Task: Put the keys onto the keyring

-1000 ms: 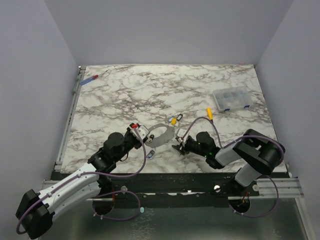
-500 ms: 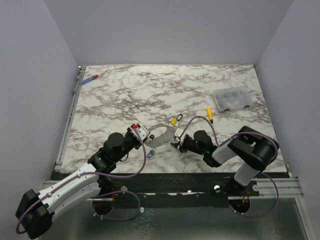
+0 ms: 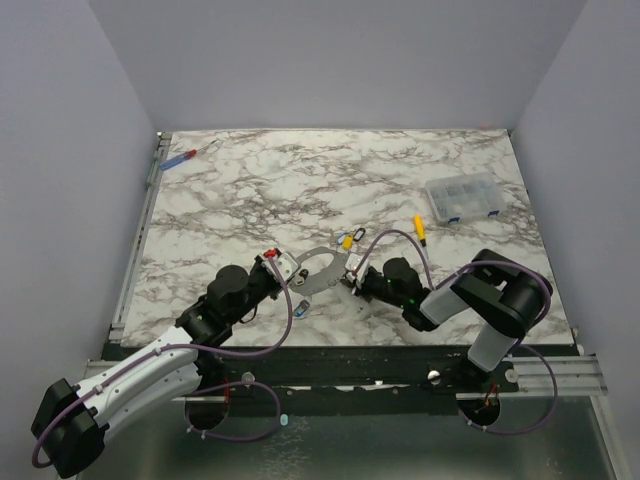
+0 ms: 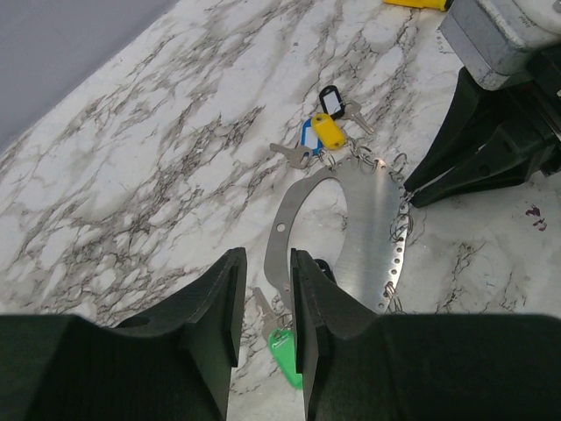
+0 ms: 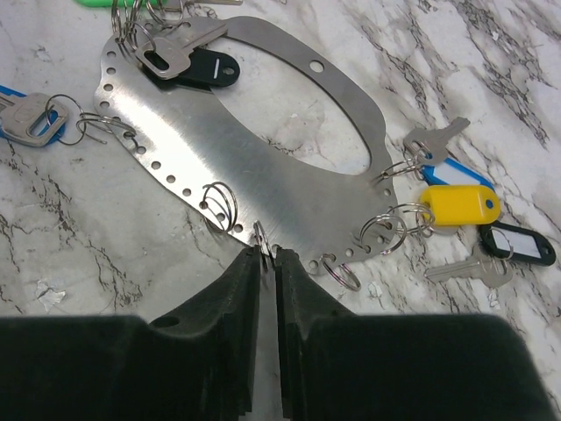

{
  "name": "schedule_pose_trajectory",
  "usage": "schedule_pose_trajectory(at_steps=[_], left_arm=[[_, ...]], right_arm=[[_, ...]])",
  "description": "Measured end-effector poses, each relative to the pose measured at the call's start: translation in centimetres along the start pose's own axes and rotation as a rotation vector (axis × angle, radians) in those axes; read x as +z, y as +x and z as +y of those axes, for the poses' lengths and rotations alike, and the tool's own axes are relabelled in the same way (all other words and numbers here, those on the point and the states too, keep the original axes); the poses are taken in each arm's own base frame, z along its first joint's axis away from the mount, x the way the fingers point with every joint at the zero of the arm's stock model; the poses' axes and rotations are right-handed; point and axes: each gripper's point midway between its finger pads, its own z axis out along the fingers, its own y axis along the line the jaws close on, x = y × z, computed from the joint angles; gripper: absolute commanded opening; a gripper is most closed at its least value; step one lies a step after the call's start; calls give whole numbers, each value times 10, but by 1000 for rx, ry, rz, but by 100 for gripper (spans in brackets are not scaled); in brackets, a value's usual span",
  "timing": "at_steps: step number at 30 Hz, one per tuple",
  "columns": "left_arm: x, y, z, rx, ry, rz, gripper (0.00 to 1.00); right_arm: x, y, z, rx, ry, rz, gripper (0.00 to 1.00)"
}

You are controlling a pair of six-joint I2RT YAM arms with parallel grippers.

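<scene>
Closest to me, my left gripper [image 4: 266,263] hovers well above the table, short of the keyring [image 4: 372,228]. The keyring is a flat silver plate with an oval cut-out and a row of small holes, lying on the marble table [image 3: 250,190]. The jaws stand slightly apart, with nothing between them. A green-capped key [image 4: 285,355] lies just beside the plate.

Opposite, my right gripper [image 5: 267,254] meets the plate's holed rim. Its jaws are almost pressed together, with a small split ring [image 5: 260,235] right at the slit, but I cannot confirm a firm pinch.

At the plate's far end a yellow-capped key [image 5: 456,204] lies between a blue-capped key [image 5: 456,172] and a black-capped key [image 5: 517,244].

Farther back sit a yellow-handled screwdriver [image 3: 419,227] and a clear box [image 3: 462,197]. A red-and-blue screwdriver [image 3: 185,156] lies at the far left corner.
</scene>
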Motion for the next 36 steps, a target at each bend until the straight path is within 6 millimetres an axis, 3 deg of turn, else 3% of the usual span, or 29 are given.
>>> schedule_pose_trajectory(at_steps=[7,16,26,36], left_arm=[[0,-1,-3,1,17,-5,27],[0,-4,-12,1,64,-20,14],[-4,-17,-32,-7,182,-83,14],[-7,-31,-64,-8,386,-94,26]], right_arm=[[1,2,0,-4,-4,12,1],[-7,-4,0,-1,-12,28,1],[-17,-36,-7,-15,-34,35,0],[-40,-87,-8,-10,-77,67,1]])
